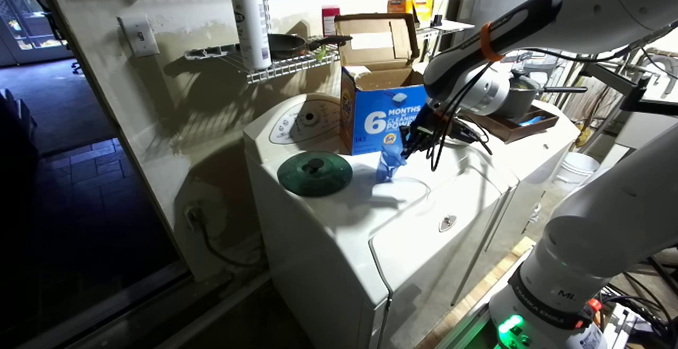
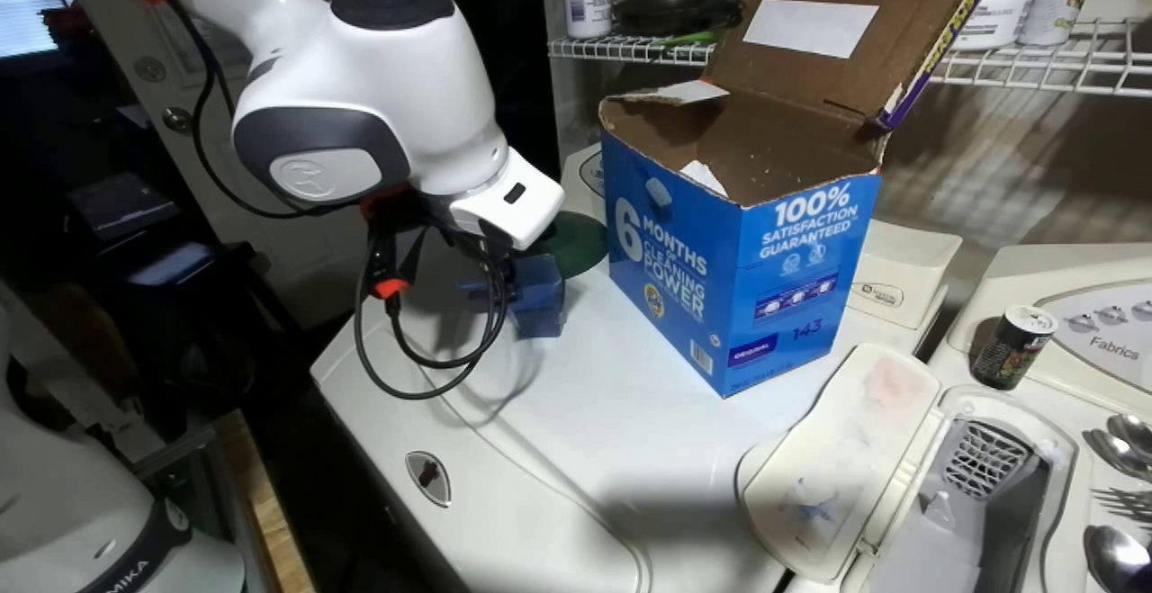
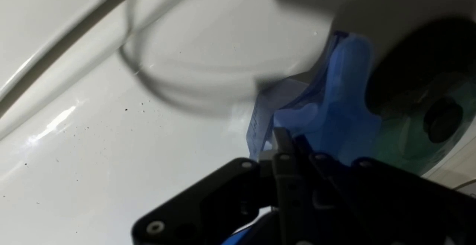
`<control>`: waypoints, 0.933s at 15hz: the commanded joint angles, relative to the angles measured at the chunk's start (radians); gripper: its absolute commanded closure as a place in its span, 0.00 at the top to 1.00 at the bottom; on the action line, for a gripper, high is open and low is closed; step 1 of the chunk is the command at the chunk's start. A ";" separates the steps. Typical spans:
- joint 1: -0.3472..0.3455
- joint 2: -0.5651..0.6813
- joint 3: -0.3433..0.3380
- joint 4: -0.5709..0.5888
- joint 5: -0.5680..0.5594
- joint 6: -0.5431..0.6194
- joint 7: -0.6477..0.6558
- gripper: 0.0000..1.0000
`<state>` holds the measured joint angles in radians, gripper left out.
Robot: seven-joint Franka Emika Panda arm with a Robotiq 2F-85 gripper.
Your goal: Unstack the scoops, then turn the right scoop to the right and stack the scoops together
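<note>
Since the blue measuring scoops look nested, the Robotiq gripper clamps one's thin wall, likely to separate them.

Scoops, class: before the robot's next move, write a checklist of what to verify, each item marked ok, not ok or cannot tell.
1. Gripper shut on scoops: ok, seemingly at the rim.
2. Scoops unstacked: not ok, they look nested.
3. Only one scoop gripped: cannot tell, contact is hidden.
4. Box clear of scoops: ok, gap shows in an exterior view.
5. Green lid clear of scoops: ok, gap shows in an exterior view.
</note>
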<state>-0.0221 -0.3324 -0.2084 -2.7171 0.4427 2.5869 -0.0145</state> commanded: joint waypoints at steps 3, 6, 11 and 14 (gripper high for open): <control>0.004 0.055 0.009 0.038 0.031 0.012 0.017 0.01; 0.004 0.061 0.011 0.053 0.029 0.010 0.007 0.01; 0.012 0.084 0.011 0.090 0.037 0.002 -0.013 0.01; 0.019 0.099 0.012 0.108 0.043 0.000 -0.024 0.01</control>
<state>-0.0150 -0.2686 -0.2028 -2.6456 0.4428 2.5893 -0.0106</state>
